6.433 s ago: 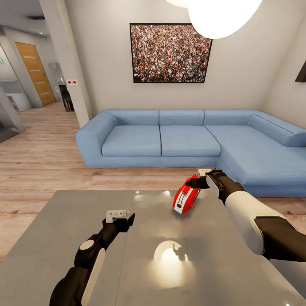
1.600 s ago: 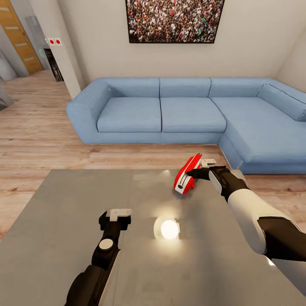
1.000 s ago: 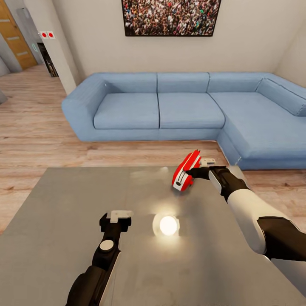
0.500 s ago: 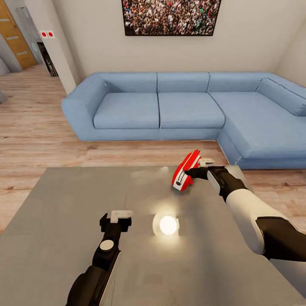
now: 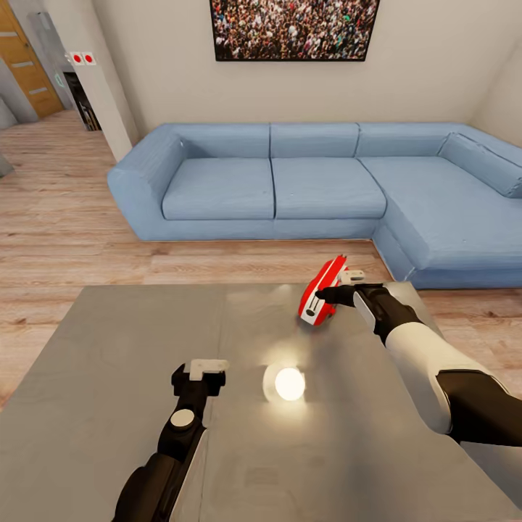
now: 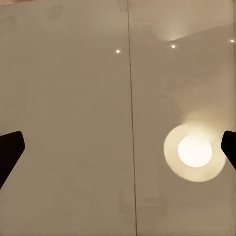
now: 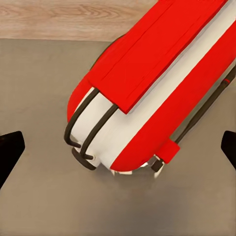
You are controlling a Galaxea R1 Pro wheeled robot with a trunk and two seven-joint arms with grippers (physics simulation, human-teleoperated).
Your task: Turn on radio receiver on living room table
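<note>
- Grey-taupe glossy table (image 5: 109,377), head view: large rectangular top crossed by one seam running from near edge to far edge; a round bright lamp reflection (image 5: 288,383) lies on the gloss near the middle.
- Radio receiver (image 5: 320,291), head view: red casing with white trim, standing on the table near the far right corner, tilted, one end raised toward the far edge.
- Right gripper (image 5: 335,292), head view: black fingers reaching to the radio receiver from its right side, tips at or against the red casing; whether they touch cannot be told here.
- Left gripper (image 5: 199,375), head view: poised over the table near the seam, well apart from the radio receiver, nothing between its fingers.
- Living room, head view: light wood plank floor (image 5: 65,232) beyond the far edge of the table; blue L-shaped sofa (image 5: 290,188) against the pale wall; framed crowd picture (image 5: 293,29) above it; wooden door (image 5: 29,58) at the far left.
- Table, left wrist view: bare glossy surface (image 6: 64,123) with the seam and the lamp reflection (image 6: 194,151); two dark fingertips (image 6: 10,150) stand wide apart at opposite sides, holding nothing.
- Radio receiver (image 7: 162,83), right wrist view: red body with a broad white band, dark looped trim at its lower rounded end, resting on the table (image 7: 39,196); wood floor visible past the table's edge.
- Right gripper fingertips (image 7: 10,147), right wrist view: spread wide, one on either side, clear of the casing and gripping nothing.
</note>
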